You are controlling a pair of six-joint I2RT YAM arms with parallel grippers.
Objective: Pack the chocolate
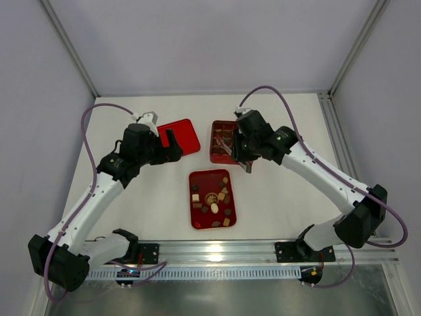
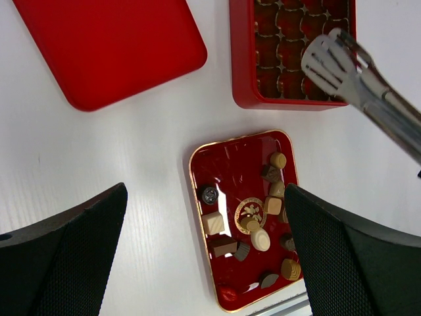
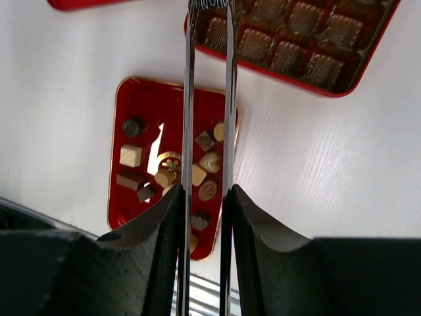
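Note:
Several chocolate pieces (image 1: 212,197), dark, tan and cream, lie loose in a flat red tray (image 1: 197,179) with a gold rim. The same chocolate pieces (image 2: 260,239) and tray (image 2: 223,155) show in the left wrist view, and the pieces (image 3: 209,162) again in the right wrist view. My right gripper (image 3: 205,197) is shut on metal tongs (image 3: 189,99). The tongs' tips (image 2: 327,62) hang over the red box with brown compartments (image 2: 245,59), and I see nothing between them. My left gripper (image 2: 205,197) is open and empty, high up, behind and to the left of the tray.
A plain red lid (image 1: 180,137) lies at the back left, close to my left gripper (image 1: 172,145). The compartment box (image 1: 214,157) stands behind the tray, under my right gripper (image 1: 242,157). A metal rail (image 1: 217,253) runs along the near edge.

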